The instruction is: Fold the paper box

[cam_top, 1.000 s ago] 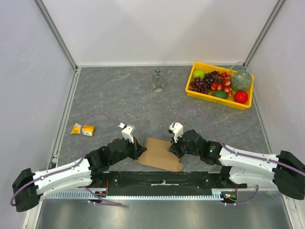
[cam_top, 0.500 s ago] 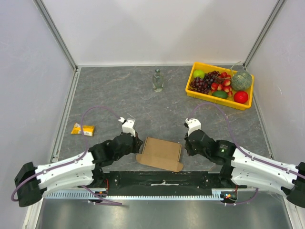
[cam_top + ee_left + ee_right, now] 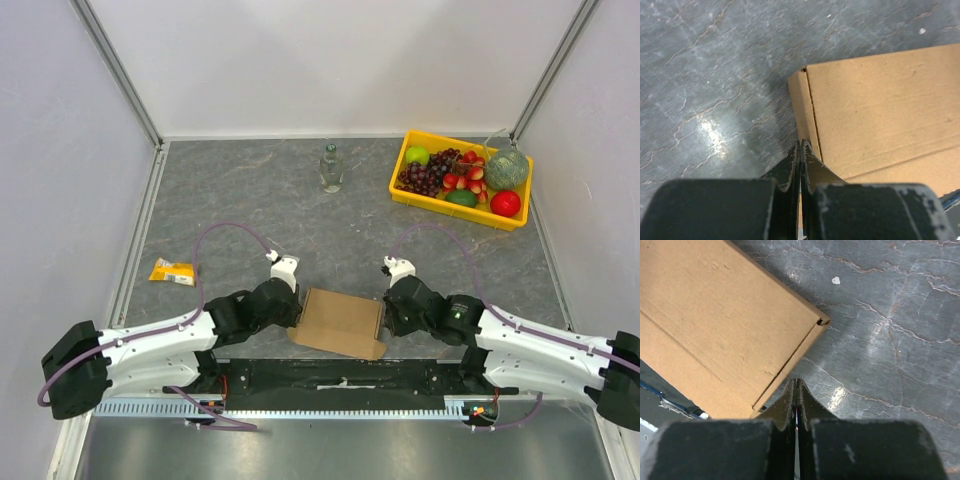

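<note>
Top view: paper box [image 3: 340, 322] flat at near edge of table [image 3: 250, 200], between arms. Left gripper [image 3: 296, 318] has closed in on box's left edge; right gripper [image 3: 386, 318] back at right edge after brief retreat.

Left wrist: jaws pressed together, tips over narrow side strip, nothing pinched.

Right wrist: jaws together, tips at right fold. Likely opening both grippers next, then grasping box's sides.

Paper box [image 3: 338, 322]: plain brown cardboard, matt, faintly ribbed face, raw cut edges. Bench [image 3: 260, 200] under the box: grey stone-look surface with pale veining, smooth, low sheen with soft glare patches. Left claw [image 3: 800, 145] and right claw [image 3: 796, 382], at either end of the box: black plastic, matt, with pale scuffing on the bodies.
</note>
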Available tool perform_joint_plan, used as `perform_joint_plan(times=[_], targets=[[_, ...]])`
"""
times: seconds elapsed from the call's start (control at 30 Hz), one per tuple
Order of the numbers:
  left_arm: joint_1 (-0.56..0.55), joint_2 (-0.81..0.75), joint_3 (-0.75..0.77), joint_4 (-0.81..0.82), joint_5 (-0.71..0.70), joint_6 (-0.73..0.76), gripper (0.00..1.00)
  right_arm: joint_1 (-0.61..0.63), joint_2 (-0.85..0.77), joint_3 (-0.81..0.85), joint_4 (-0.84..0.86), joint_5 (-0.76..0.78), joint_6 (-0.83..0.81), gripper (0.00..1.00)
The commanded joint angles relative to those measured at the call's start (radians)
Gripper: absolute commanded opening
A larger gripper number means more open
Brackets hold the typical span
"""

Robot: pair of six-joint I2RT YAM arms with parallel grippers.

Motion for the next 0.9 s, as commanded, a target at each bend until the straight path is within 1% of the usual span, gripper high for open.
perform_joint_plan(times=[0.0,0.17,0.3,0.47,0.5,0.6,0.73,0.87], targets=[[0.003,-0.037,-0.017,0.127,0.037,0.058,0.02,0.0,0.027,-0.026,0.091,-0.019,0.023,0.0],[0.003,-0.007,-0.031,0.173,0.065,0.061,0.02,0.0,0.042,-0.058,0.163,-0.023,0.036,0.0],[0.003,0.02,-0.035,0.215,0.074,0.063,0.02,-0.001,0.025,-0.066,0.215,-0.002,0.032,0.0],[0.004,0.035,-0.021,0.215,0.027,0.069,0.02,-0.017,0.018,-0.045,0.231,0.055,-0.009,0.0],[0.004,0.033,-0.018,0.241,0.013,0.077,0.02,-0.026,0.025,-0.036,0.237,0.058,-0.028,0.0],[0.007,0.027,-0.005,0.278,-0.025,0.107,0.02,-0.079,0.073,-0.006,0.26,0.038,-0.082,0.0],[0.035,0.052,0.04,0.304,-0.065,0.172,0.02,-0.185,0.175,0.018,0.344,-0.047,-0.151,0.0],[0.102,0.122,0.1,0.325,-0.038,0.232,0.02,-0.259,0.278,0.069,0.421,-0.098,-0.203,0.0]])
